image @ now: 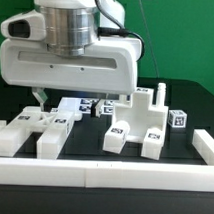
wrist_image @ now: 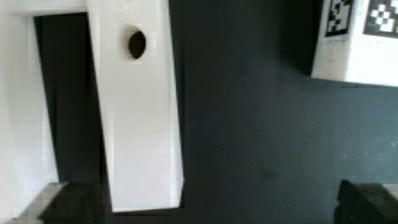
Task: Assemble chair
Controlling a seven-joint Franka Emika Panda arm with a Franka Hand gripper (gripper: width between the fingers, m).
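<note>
A front rail (image: 93, 175) is running along the near edge of the dark table (image: 89, 146), in front of the chair body (image: 140, 121). A right rail (image: 204, 148) is lying to the exterior view's right of the body, and a left rail (image: 8, 137) is lying well off to its left.

The chair body is standing on the table just behind the front rail. It is a chunky white piece with two feet toward the camera and upright posts rising from it. A tagged cube (image: 177, 119) is sitting just beside it on the exterior view's right. A slotted piece (image: 51, 136) is lying well to the body's left, and more tagged pieces (image: 63, 113) are lying a little behind that one.

The tool (wrist_image: 214, 205) is hanging over those pieces, left of the body, its fingers lower than the tops of the posts. Its jaws are standing wide apart, gripping nothing. In the wrist view a long white slat (wrist_image: 139, 110) with an oval hole is lying flat on the table under the tool, nearer one finger than the other and touching neither. A tagged block (wrist_image: 356, 40) is showing at that view's edge.

The white arm (image: 67, 54) is filling the space above, and a green wall (image: 187, 38) is standing behind the body.
</note>
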